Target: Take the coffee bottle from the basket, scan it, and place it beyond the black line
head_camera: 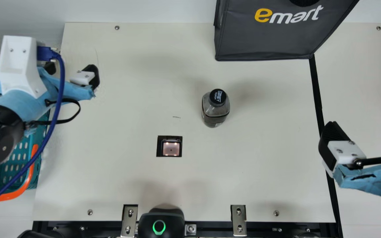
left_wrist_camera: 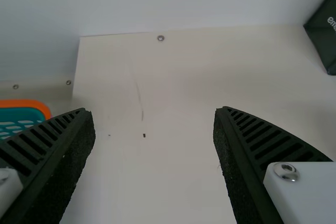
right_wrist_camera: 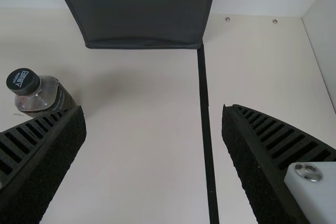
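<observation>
Out of the basket (head_camera: 12, 196), the coffee bottle (head_camera: 215, 110) stands midway between the near and far edges of the table (head_camera: 260, 165); I cannot tell if it is scanned, and crossing the black line (head_camera: 317, 92) remains. Its cap points up, long axis vertical. Left gripper (left_wrist_camera: 153, 110) and right gripper (right_wrist_camera: 154, 107) each spread 2 empty fingers wide.

A lab-like checkout mock-up: scanner window (head_camera: 169, 146) in a screwed-down board (head_camera: 127, 185), shopping bag (head_camera: 270, 36), basket (head_camera: 15, 165).
</observation>
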Robot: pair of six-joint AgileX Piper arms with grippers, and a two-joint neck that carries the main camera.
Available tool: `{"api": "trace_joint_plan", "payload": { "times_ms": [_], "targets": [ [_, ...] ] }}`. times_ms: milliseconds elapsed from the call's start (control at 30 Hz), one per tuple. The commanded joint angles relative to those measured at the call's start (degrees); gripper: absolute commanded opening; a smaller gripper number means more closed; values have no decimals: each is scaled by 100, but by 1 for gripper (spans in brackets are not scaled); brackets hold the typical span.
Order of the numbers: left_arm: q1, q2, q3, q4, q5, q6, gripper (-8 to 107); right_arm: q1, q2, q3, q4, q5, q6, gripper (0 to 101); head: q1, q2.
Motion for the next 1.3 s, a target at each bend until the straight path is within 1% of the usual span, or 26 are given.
{"api": "trace_joint_plan", "payload": {
  "times_ms": [0, 667, 1033, 1267],
  "targets": [
    [75, -33, 8, 25, 25, 26, 90, 0, 0, 0, 0, 0, 0, 91, -148, 9],
    [765, -256, 64, -132, 125, 367, 90, 0, 0, 0, 0, 0, 0, 91, -148, 9],
    [962, -280, 63, -161, 146, 343, 90, 0, 0, 0, 0, 0, 0, 91, -148, 9],
    [968, -277, 59, -155, 149, 302, 90, 0, 0, 0, 0, 0, 0, 91, -148, 9]
  ]
}}
